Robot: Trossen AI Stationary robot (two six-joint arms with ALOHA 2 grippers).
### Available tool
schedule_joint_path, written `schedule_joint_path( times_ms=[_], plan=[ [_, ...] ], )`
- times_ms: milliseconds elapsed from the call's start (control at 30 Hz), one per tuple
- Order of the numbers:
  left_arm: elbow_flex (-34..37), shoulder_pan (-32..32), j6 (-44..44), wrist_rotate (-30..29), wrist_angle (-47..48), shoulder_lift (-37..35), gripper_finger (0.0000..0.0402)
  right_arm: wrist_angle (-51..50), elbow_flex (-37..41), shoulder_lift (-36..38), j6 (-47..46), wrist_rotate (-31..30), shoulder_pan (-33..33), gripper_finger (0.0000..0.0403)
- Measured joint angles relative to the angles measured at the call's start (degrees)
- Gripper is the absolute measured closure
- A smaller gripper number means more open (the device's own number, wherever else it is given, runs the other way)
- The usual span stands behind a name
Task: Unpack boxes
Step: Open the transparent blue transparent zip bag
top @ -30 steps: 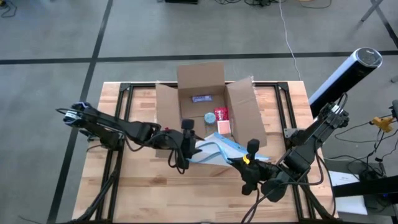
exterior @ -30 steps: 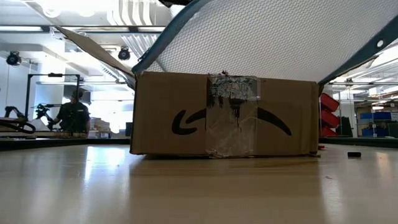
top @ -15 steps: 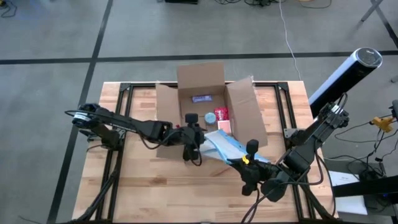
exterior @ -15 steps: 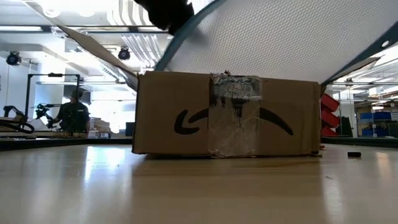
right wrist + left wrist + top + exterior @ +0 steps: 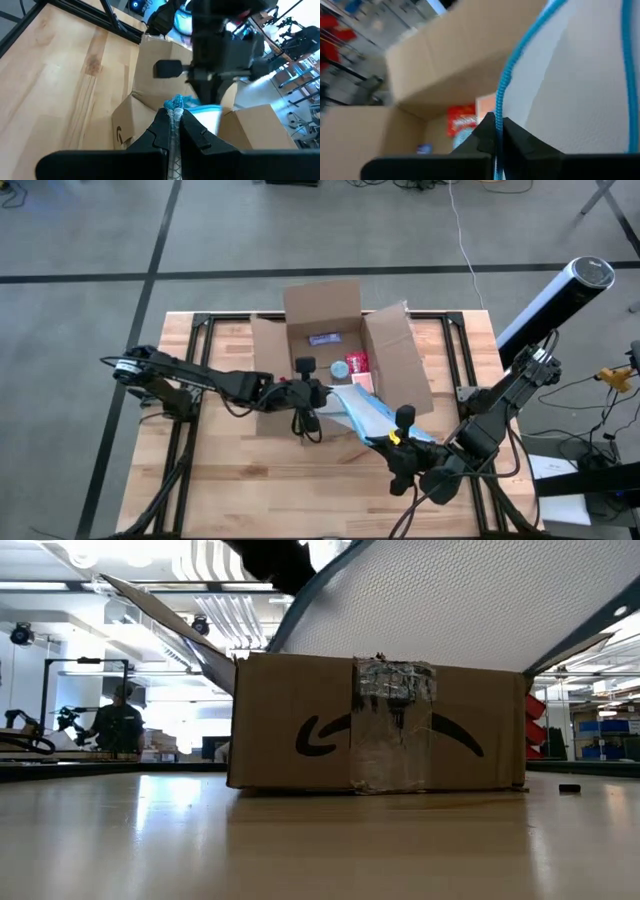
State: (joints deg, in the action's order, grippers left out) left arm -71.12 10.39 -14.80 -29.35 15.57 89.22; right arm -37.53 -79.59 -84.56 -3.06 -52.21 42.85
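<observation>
One cardboard box [image 5: 335,355] is seen standing open toward the far middle of a wooden table [image 5: 220,480], its four flaps spread outward; in the low view the box's near wall [image 5: 380,725] is shown with a black curved mark and a strip of shiny clear tape down its middle. One white padded pouch with a blue edge [image 5: 365,412] is held between two arms over the box's near edge. The left gripper [image 5: 310,398] is positioned at the box's near wall, and in the left wrist view its two dark fingers [image 5: 480,142] are clenched on the pouch's blue edge [image 5: 507,75]. The right gripper [image 5: 397,442] is placed nearer the table's front, just beside the box's right flap, and in the right wrist view its fingers [image 5: 157,132] are closed on a crumpled blue corner of the pouch [image 5: 175,103]. Inside the box several small items are visible from above: one red packet [image 5: 357,363], one round pale blue lid [image 5: 340,368], one pink packet [image 5: 361,382] and one small dark blue item [image 5: 323,338] near the far wall. One person [image 5: 120,720] is seen in the room behind the table in the low view, well apart from the arms.
</observation>
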Motion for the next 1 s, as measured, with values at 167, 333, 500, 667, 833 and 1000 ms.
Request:
schedule_joint_path(
  times_ms=[167, 333, 500, 667, 833, 1000],
  plan=[
    [-4.16, 3.74, -3.91, -6.53, 1.35, -1.8, 0.0401, -0.39, 0.0, 0.0, -0.09, 0.07, 0.0, 0.0403],
    [-9.79, 8.02, -4.69, -14.97, 9.12, -2.53, 0.0401, -1.4, 0.24, 0.01, -2.1, 0.16, -0.48, 0.0403],
    [-15.08, 12.03, -1.47, -24.6, 20.16, -2.54, 0.0401, -1.46, 1.24, 0.0, -5.14, 0.17, -2.32, 0.0403],
    [-19.47, 14.2, 7.24, -30.69, 34.67, -2.69, 0.0401, -1.21, 1.4, 0.01, -4.32, -0.62, -2.94, 0.0388],
    [-22.04, 14.33, 15.43, -35.01, 46.44, -3.28, 0.0402, -1.34, 1.44, 0.01, -3.93, -2.99, -2.73, 0.0349],
    [-23.15, 14.37, 22.29, -37.27, 55.79, -3.99, 0.0402, -1.27, 1.47, 0.01, -4.59, -3.27, -2.75, 0.0315]
  ],
)
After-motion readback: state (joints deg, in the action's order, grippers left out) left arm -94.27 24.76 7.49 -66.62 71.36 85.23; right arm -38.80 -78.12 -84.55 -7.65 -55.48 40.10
